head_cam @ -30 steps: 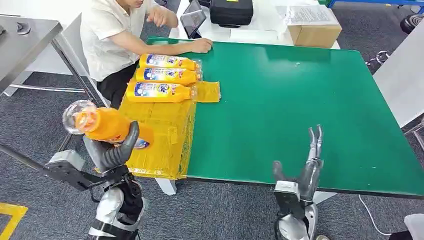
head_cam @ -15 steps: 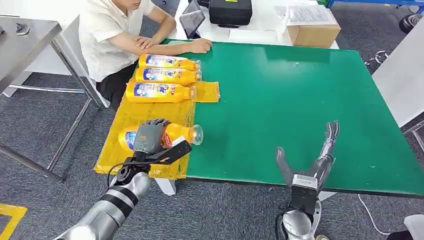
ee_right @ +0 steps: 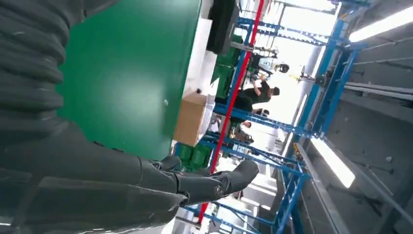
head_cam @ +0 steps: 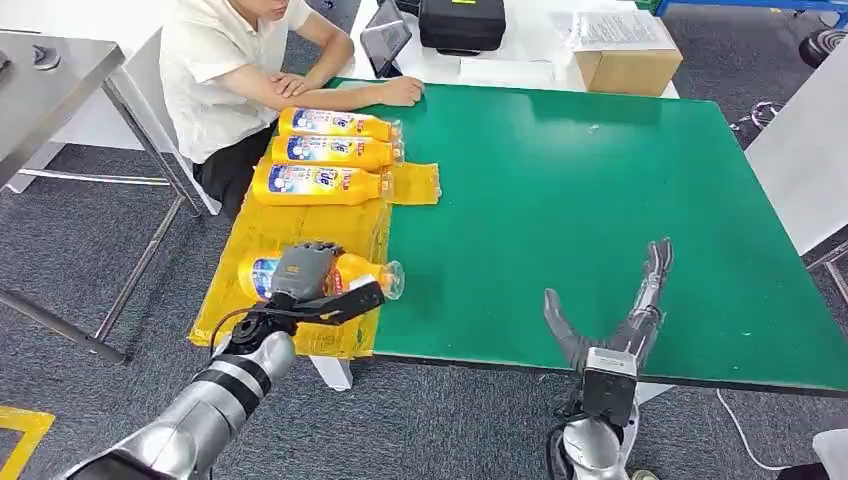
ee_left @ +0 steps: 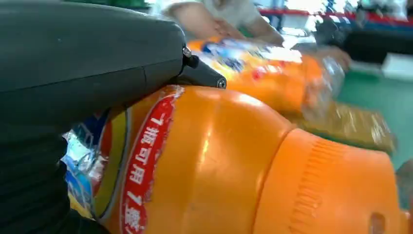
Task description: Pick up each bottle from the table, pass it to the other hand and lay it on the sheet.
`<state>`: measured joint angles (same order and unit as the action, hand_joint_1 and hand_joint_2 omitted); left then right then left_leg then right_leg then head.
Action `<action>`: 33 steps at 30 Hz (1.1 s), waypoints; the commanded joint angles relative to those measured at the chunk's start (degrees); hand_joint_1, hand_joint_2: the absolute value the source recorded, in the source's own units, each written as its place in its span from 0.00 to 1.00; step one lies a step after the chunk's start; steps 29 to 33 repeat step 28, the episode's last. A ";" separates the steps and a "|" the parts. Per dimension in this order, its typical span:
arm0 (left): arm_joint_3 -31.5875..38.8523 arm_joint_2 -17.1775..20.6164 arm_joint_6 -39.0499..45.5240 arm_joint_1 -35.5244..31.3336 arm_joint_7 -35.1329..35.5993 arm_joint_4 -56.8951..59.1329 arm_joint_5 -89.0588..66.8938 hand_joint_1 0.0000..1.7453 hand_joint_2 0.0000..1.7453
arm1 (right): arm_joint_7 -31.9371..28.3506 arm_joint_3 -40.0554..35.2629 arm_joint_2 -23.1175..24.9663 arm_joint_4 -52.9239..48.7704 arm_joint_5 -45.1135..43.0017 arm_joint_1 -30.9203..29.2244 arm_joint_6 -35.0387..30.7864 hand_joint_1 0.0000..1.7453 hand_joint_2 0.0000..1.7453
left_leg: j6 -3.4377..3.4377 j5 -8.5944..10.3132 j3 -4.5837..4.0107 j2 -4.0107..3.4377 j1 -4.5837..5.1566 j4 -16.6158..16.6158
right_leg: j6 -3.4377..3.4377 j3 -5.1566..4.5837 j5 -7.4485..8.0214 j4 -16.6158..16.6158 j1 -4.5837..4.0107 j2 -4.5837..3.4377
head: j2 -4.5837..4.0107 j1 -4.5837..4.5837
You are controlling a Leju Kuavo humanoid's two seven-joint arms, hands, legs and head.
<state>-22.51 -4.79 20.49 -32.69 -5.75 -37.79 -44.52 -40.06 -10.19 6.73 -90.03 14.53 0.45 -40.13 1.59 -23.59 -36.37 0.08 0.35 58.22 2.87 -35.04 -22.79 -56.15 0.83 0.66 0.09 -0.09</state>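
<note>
An orange bottle (head_cam: 345,272) lies on its side on the yellow sheet (head_cam: 300,225) near the sheet's front edge, clear cap end toward the green table. My left hand (head_cam: 298,272) is opening around its body. The left wrist view looks close along the bottle (ee_left: 234,165), past the grey thumb (ee_left: 87,58). Three more orange bottles (head_cam: 320,153) lie side by side at the sheet's far end. My right hand (head_cam: 625,310) hovers open above the table's front edge, fingers straight and apart, holding nothing; its fingers (ee_right: 204,183) are spread in the right wrist view.
A person in a white shirt (head_cam: 225,70) sits at the table's far left corner, forearms resting on the green table (head_cam: 600,190). A tablet (head_cam: 385,40), a black case (head_cam: 462,22) and a cardboard box (head_cam: 628,62) stand behind the table. A grey metal bench (head_cam: 50,70) stands left.
One second ago my left hand held the bottle up beside the table; it has since brought it down flat onto the sheet. My right hand barely moved and stayed open.
</note>
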 commanded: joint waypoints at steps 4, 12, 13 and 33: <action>-0.75 -1.16 -9.82 -7.29 -2.14 9.15 2.88 0.00 1.00 | 0.06 -4.05 -3.15 4.40 -3.27 -3.56 0.14 0.00 1.00 | -0.11 -0.12 0.25 -0.05 -0.08 0.02 | -0.11 0.25 -0.08 0.01 -0.08 -0.09 | 0.00 0.02; -2.97 -1.98 -22.11 -11.44 1.01 13.65 3.73 0.00 1.00 | 0.06 -3.36 -3.03 6.06 -5.05 -3.88 0.87 0.00 1.00 | -0.09 -0.07 0.17 0.00 -0.07 0.01 | -0.08 0.19 -0.05 0.02 -0.07 -0.03 | 0.00 0.02; -2.75 -2.13 -22.37 -11.43 1.13 13.87 4.11 0.00 1.00 | 0.06 -3.40 -3.01 6.16 -5.09 -3.92 1.03 0.00 1.00 | -0.08 -0.05 0.14 0.01 -0.07 0.01 | -0.07 0.16 -0.03 0.02 -0.07 -0.02 | 0.00 0.00; -0.22 -3.18 -22.92 -9.15 -4.65 11.08 9.90 0.00 1.00 | 0.06 -3.99 -3.53 7.00 -5.02 -4.20 0.46 0.00 1.00 | -0.10 -0.11 0.30 -0.08 -0.07 -0.03 | -0.09 0.30 -0.06 0.06 -0.06 -0.13 | 0.00 0.02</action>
